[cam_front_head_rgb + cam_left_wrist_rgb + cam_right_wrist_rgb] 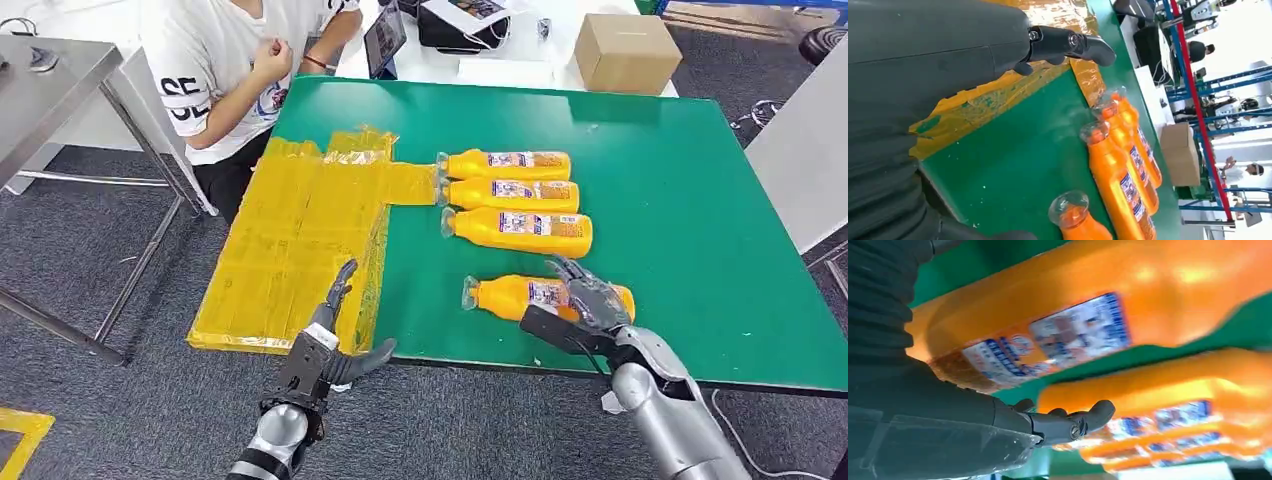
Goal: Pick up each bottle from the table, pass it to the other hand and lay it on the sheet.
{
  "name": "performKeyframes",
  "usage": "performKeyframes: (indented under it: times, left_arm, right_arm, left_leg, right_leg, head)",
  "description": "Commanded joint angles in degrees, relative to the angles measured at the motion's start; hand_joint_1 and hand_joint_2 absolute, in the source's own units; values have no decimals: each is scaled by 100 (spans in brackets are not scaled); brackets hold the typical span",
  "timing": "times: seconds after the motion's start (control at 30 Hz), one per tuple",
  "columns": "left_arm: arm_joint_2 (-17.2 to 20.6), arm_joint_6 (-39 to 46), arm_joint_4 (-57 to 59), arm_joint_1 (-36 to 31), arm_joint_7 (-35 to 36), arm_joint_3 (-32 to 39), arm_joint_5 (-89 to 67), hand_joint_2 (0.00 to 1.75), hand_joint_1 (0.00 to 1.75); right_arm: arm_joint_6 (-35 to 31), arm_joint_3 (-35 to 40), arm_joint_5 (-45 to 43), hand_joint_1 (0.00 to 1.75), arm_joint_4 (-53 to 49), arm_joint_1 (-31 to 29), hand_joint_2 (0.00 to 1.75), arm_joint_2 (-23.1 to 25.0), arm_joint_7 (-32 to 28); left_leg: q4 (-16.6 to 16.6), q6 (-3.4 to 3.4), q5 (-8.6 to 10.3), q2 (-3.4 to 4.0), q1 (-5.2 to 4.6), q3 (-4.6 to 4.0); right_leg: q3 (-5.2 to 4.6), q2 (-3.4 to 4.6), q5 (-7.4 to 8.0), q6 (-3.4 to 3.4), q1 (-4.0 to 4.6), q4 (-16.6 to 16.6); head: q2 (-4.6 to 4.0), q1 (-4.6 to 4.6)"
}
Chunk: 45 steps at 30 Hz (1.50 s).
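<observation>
Judging by the layout, nothing is done: the yellow sheet [290,240] holds no bottle, three bottles [515,198] lie in a row and the near bottle [510,295] lies on the green table [700,200]. Right hand [590,295] drapes over it; whether it grips is hidden. Left hand [330,335] waits with fingers spread.

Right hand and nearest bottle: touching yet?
Cannot tell. In the head view the right hand overlaps the nearest bottle from above. The right wrist view shows the fingers spread close beside it, with no plain contact or gap.
</observation>
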Motion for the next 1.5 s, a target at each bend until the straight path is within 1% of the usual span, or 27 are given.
performKeyframes:
  times: [0.03,0.07,0.1,0.13,0.2,0.23,0.27,0.3,0.33,0.37,0.43,0.47,0.5,0.6,0.67,0.77,0.87,0.9,0.97,1.13,1.2,1.3,1.37,1.4,1.43,1.47,1.5]
  left_arm:
    - [117,14,361,-189,33,30,15,175,0]
    - [118,5,347,-180,34,31,15,175,0]
    - [113,2,344,-174,43,36,12,175,0]
    - [109,-12,351,-173,49,34,10,175,0]
    - [108,-16,362,-178,55,30,5,175,0]
    - [108,-16,362,-178,55,30,5,175,0]
    - [108,-16,362,-178,55,30,5,175,0]
    - [108,-16,362,-178,55,30,5,175,0]
    - [108,-16,362,-178,55,30,5,175,0]
    - [108,-16,362,-178,55,30,5,175,0]
    - [105,-26,386,-192,58,20,4,175,0]
    - [104,-29,400,-200,59,14,4,175,0]
    - [106,-27,430,-219,70,15,9,175,0]
    - [112,-22,604,-299,70,21,27,175,0]
    - [114,-36,670,-323,57,10,37,175,0]
    - [115,-51,766,-382,40,-7,65,175,0]
    - [110,-87,853,-431,35,-34,100,175,0]
    - [110,-87,853,-431,35,-34,100,175,0]
    - [110,-87,853,-431,35,-34,100,175,0]
    - [107,-87,852,-433,35,-35,100,175,0]
    - [107,-87,852,-433,35,-35,100,175,0]
    - [107,-87,852,-433,35,-35,100,175,0]
    - [107,-87,852,-433,35,-35,100,175,0]
    - [110,-91,857,-435,35,-38,102,175,0]
    - [111,-91,866,-441,34,-41,108,175,0]
    - [113,-100,899,-466,31,-52,129,175,0]
    - [113,-101,916,-477,29,-55,139,175,0]
  right_arm:
    - [-22,39,28,0,465,-277,175,-132,158]
    - [-23,23,31,0,458,-279,175,-146,165]
    - [-62,-6,77,0,468,-280,175,-152,233]
    - [-50,-25,76,0,501,-287,175,-156,233]
    - [-26,-41,76,0,548,-297,175,-165,238]
    - [-26,-41,76,0,548,-297,175,-165,238]
    - [-26,-41,76,0,548,-297,175,-165,238]
    - [-26,-41,76,0,548,-297,175,-165,238]
    - [-26,-41,76,0,548,-297,175,-165,238]
    - [-26,-41,76,0,548,-297,175,-165,238]
    - [112,-27,83,0,711,-326,175,-197,344]
    - [209,-1,108,0,821,-344,175,-250,401]
    - [256,19,93,0,942,-374,175,-276,420]
    - [490,83,-55,0,1357,-493,175,-376,423]
    - [604,96,-126,0,1584,-586,175,-400,441]
    - [878,234,-208,0,1939,-802,175,-474,488]
    - [987,381,-267,0,2172,-923,175,-481,432]
    - [987,381,-267,0,2172,-923,175,-481,432]
    - [987,381,-267,0,2172,-923,175,-481,432]
    - [983,390,-262,0,2167,-923,175,-465,437]
    - [983,390,-262,0,2167,-923,175,-465,437]
    - [983,390,-262,0,2167,-923,175,-465,437]
    - [983,390,-262,0,2167,-923,175,-465,437]
    - [995,394,-279,9,2166,-917,175,-464,430]
    - [1011,415,-297,131,2161,-917,175,-476,425]
    - [1043,474,-357,154,2161,-910,175,-509,418]
    - [1064,486,-409,171,2162,-903,175,-520,410]
  left_leg:
    - [-5,-10,-8,11,3,24]
    - [-3,-13,-14,15,5,34]
    - [-4,-9,-7,8,3,22]
    - [-6,-14,-13,12,7,38]
    - [-4,-7,-5,7,3,17]
    - [-4,-10,-11,13,4,30]
    - [-4,-8,-6,10,4,19]
    - [-7,-12,-13,16,5,37]
    - [-4,-9,-9,14,5,25]
    - [-4,-12,-15,16,6,37]
    - [-5,-8,-6,9,3,20]
    - [-7,-12,-11,11,5,35]
    - [-6,-8,-6,6,4,20]
    - [-6,-14,-14,8,8,43]
    - [-7,-7,-4,-2,5,26]
    - [-8,-12,-11,6,10,42]
    - [-8,-10,-8,9,6,36]
    - [-11,-14,-9,10,10,48]
    - [-6,-9,-4,2,8,34]
    - [-9,-15,-11,10,11,58]
    - [-5,-9,-5,8,8,43]
    - [-8,-13,-10,10,12,60]
    - [-5,-8,-5,8,8,47]
    - [-7,-11,-8,9,10,58]
    - [-4,-8,-5,8,9,49]
    - [-7,-12,-8,8,11,60]
    - [-5,-10,-6,6,10,52]
  right_leg:
    - [20,15,-5,-10,2,-4]
    - [29,21,-8,-14,5,-3]
    - [19,11,-5,-9,3,-4]
    - [34,18,-8,-15,6,-7]
    - [14,11,-2,-7,2,-4]
    - [25,19,-6,-11,3,-5]
    - [16,14,-3,-8,3,-5]
    - [32,22,-7,-13,5,-8]
    - [21,19,-4,-11,4,-5]
    - [33,23,-8,-14,5,-5]
    - [16,13,-3,-9,2,-4]
    - [32,17,-7,-13,4,-8]
    - [18,10,-3,-9,3,-7]
    - [41,15,-9,-15,7,-10]
    - [26,2,-3,-8,4,-11]
    - [42,13,-5,-13,9,-15]
    - [34,14,-3,-11,6,-12]
    - [46,16,-3,-14,9,-18]
    - [33,5,-1,-8,7,-12]
    - [52,17,-4,-15,11,-16]
    - [36,10,0,-7,8,-11]
    - [54,15,-3,-12,11,-16]
    - [43,10,0,-7,8,-11]
    - [54,12,-3,-10,9,-13]
    - [46,10,0,-7,8,-12]
    - [58,12,-3,-11,10,-15]
    - [51,9,-1,-9,9,-13]
  head:
    - [0,-2]
    - [0,0]
    - [0,-2]
    - [0,0]
    - [0,-2]
    - [0,0]
    - [0,-2]
    - [0,0]
    - [0,-2]
    - [0,0]
    - [0,0]
    - [0,-2]
    - [0,0]
    - [0,-2]
    - [0,-2]
    - [0,0]
    - [0,-4]
    - [0,0]
    - [0,-2]
    - [0,-2]
    - [0,-2]
    - [0,-2]
    - [0,0]
    - [0,-2]
    - [0,0]
    - [0,-2]
    - [0,0]
